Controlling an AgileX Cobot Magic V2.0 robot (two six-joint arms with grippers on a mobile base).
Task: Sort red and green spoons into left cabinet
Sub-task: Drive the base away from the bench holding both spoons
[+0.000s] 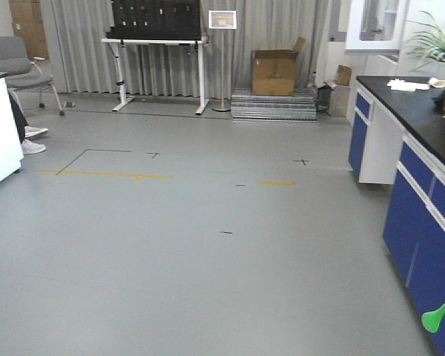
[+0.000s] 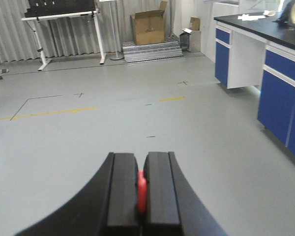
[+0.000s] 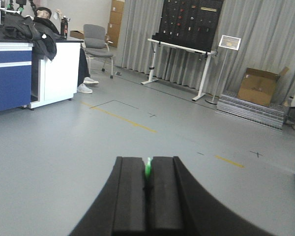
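Left hand (image 2: 140, 164) clamped on red spoon (image 2: 142, 191), right hand (image 3: 147, 178) on green spoon (image 3: 148, 166). Left cabinet in view, ahead and to the left.

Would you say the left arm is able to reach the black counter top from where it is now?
Probably not: the left gripper, shut on the red spoon, points over bare floor, and the counter top lies well off to its right.

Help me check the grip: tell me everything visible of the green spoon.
The green spoon is bright and plastic-looking. In the front view its rounded end sticks out low on the right, tilted downward-left, beside the blue counter. From the right wrist only a thin sliver shows, pinched in the closed black right hand.
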